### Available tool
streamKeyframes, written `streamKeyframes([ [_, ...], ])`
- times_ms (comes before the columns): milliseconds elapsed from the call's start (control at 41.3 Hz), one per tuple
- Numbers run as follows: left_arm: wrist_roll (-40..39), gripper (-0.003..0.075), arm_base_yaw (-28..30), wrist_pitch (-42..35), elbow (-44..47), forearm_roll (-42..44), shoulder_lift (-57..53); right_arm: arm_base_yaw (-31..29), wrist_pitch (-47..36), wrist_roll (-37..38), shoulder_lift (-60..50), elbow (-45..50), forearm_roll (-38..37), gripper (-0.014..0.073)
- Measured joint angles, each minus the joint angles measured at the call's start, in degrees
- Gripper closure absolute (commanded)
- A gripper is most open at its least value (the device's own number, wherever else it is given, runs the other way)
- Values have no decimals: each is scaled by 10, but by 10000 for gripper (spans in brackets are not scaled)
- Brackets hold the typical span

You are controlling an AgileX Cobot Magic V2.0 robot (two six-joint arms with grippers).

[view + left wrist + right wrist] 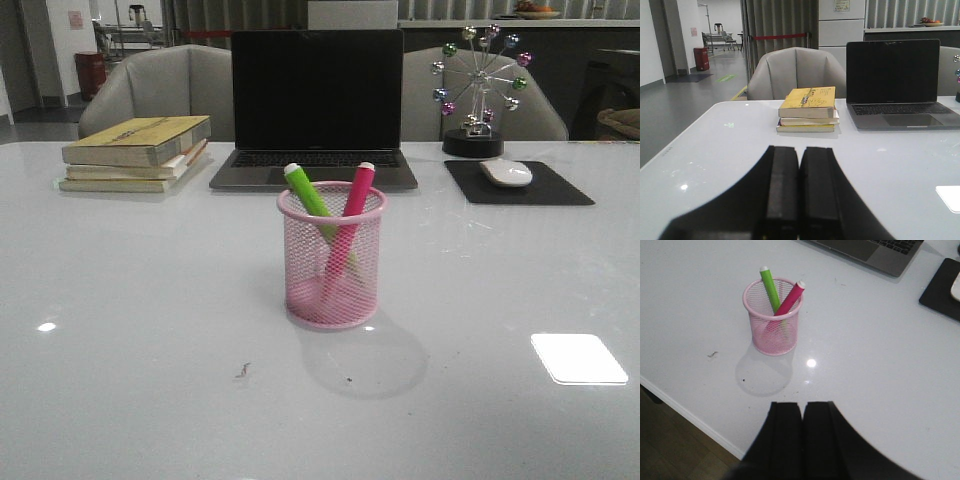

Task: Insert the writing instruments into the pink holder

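Note:
The pink holder (332, 258) stands upright in the middle of the white table, also seen as the pink holder (773, 317) in the right wrist view. Two writing instruments lean inside it, crossing each other: a green marker (310, 193) (770, 288) and a magenta marker (354, 192) (789, 298), pale ends sticking above the rim. My right gripper (802, 407) is shut and empty, well back from the cup near the table's front edge. My left gripper (799, 151) is shut and empty, over bare table facing the books. Neither arm shows in the front view.
A stack of books (137, 152) (808, 108) lies at the back left. An open laptop (316, 104) (900, 82) stands behind the cup. At the back right are a black mouse pad (517, 183) with a white mouse (506, 172), and a ferris-wheel ornament (477, 88).

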Motion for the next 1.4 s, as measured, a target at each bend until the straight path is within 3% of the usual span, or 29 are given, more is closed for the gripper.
streamKeyframes([
  [97, 0, 629, 0, 0, 0, 0, 0, -27, -14, 0, -23, 18, 3, 537],
  [363, 0, 629, 0, 0, 0, 0, 0, -202, -178, 0, -188, 178, 14, 537],
  [557, 0, 629, 0, 0, 0, 0, 0, -266, -256, 0, -300, 295, 27, 537],
  [775, 0, 629, 0, 0, 0, 0, 0, -274, -301, 0, -355, 375, 29, 537],
  [1404, 0, 629, 0, -1, 0, 0, 0, -274, -330, 0, -357, 377, 30, 537],
])
